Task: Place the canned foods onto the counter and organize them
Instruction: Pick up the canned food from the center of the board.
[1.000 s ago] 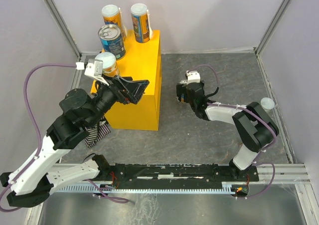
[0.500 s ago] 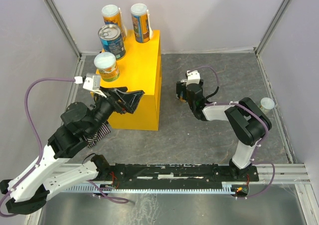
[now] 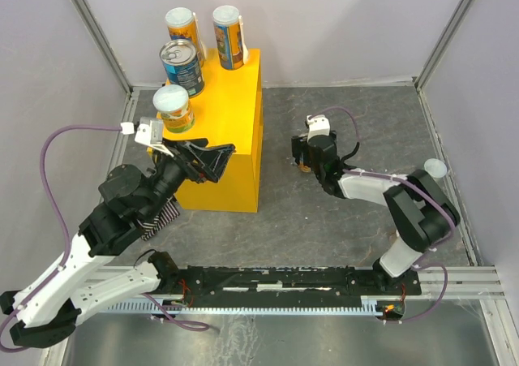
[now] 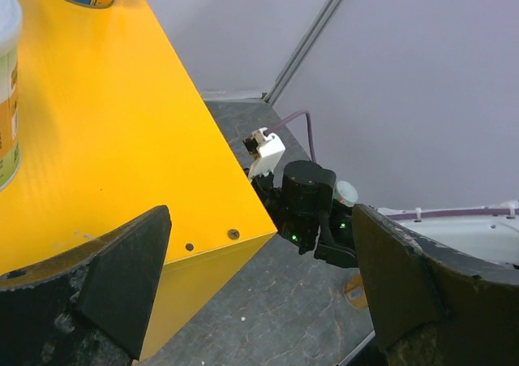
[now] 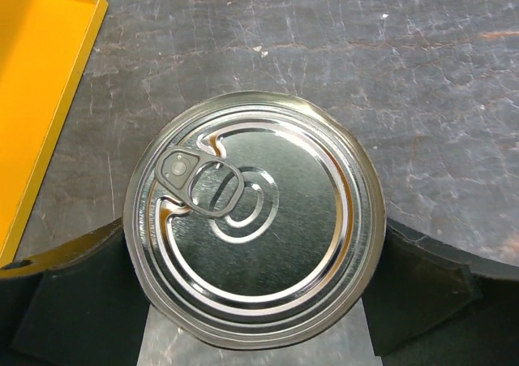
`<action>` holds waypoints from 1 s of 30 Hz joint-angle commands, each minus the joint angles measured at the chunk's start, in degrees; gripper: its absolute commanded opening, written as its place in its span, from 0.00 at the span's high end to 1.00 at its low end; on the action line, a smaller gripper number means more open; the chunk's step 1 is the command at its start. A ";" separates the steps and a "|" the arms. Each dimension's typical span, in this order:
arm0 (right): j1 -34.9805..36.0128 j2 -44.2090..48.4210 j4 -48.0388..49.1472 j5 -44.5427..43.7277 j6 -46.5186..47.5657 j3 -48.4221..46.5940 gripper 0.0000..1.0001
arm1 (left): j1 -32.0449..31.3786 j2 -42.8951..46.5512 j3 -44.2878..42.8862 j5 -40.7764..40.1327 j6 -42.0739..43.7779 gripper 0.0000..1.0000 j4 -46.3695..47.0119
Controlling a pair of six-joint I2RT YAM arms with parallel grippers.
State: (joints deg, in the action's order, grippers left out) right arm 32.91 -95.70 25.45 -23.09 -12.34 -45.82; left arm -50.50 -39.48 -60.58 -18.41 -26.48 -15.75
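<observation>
The yellow counter (image 3: 237, 131) carries several cans: two tall ones at the back (image 3: 182, 27) (image 3: 228, 35), a blue silver-topped one (image 3: 180, 66) and a white-lidded one (image 3: 173, 108). My left gripper (image 3: 212, 157) hangs open over the counter's near part, nothing between its fingers (image 4: 259, 277). Another can (image 5: 253, 252), silver pull-tab top up, stands on the grey table right of the counter. My right gripper (image 5: 251, 283) is down over it, a finger (image 5: 73, 301) pressed on each side. A white-lidded can (image 3: 435, 170) stands at the far right, behind that arm.
A striped cloth (image 3: 158, 216) lies on the table at the counter's near left corner, partly under my left arm. Grey walls with metal posts (image 3: 97, 33) close in the table. The counter's edge (image 5: 49, 106) lies left of the right gripper.
My left arm has drawn back from the white-lidded can on the counter, towards the near side. The right gripper has shifted slightly to the right.
</observation>
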 commanded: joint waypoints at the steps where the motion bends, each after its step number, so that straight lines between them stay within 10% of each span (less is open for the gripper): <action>1: 0.50 10.54 -0.92 0.05 1.24 -4.44 0.71 | 0.05 -0.53 -4.56 -0.23 0.95 0.02 1.80; 15: 6.25 26.13 -25.15 -0.46 4.84 -17.04 0.84 | 0.07 -0.15 -8.11 0.22 -2.56 0.03 -1.13; 30: 9.45 21.56 -40.59 -0.05 10.05 -47.25 0.86 | 0.08 -0.80 -12.22 1.47 -1.74 0.03 1.26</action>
State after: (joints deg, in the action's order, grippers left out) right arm 41.60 -74.00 -20.43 -22.37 -4.32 -81.93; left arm -50.50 -40.12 -70.22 -17.76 -27.14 -17.41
